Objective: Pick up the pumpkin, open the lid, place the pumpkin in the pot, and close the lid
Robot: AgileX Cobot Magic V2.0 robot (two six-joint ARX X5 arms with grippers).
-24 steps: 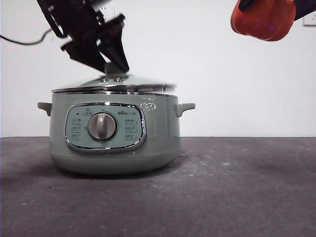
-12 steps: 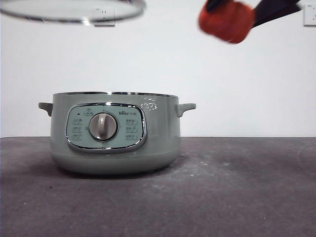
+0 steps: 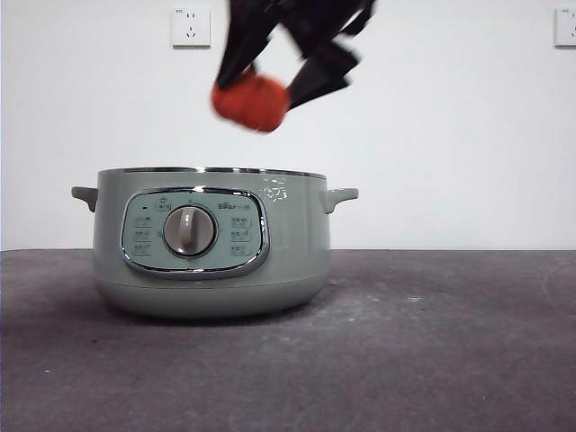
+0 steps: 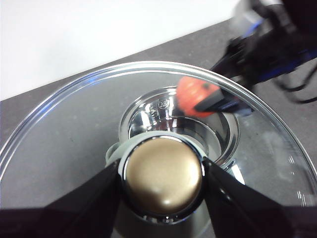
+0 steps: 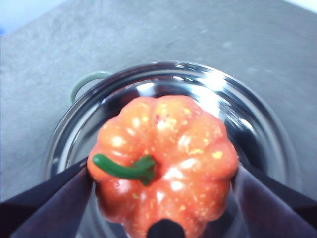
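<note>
Your pumpkin (image 5: 163,163) hung in the air directly over the open pot (image 3: 211,261), clear of the rim and not yet inside; the front view showed it a little blurred, orange against the white wall (image 3: 450,135). Your right gripper (image 5: 163,191) was clamped on it, one black jaw pressed to each flank, the curved green stem (image 5: 126,168) lying across its top and pointing toward one jaw. In that wrist view the shiny steel bowl (image 5: 237,119) of the pot ringed the pumpkin from below, with one pale green side handle (image 5: 86,82) showing at the edge. You had the lid (image 4: 64,144) off the pot and held high, out of the front view altogether. Your left gripper (image 4: 162,176) was closed on its knob (image 4: 162,176), a jaw on either side of the brass-coloured metal cap. Through the clear glass you could see down into the pot, with the pumpkin and the right arm (image 4: 267,44) above its opening. The pot stood upright on the dark grey table (image 3: 432,342), dial (image 3: 189,231) and chrome-framed control panel (image 3: 144,236) facing the front camera. A wall socket (image 3: 191,27) sat high on the wall behind it, with part of another at the far corner.
</note>
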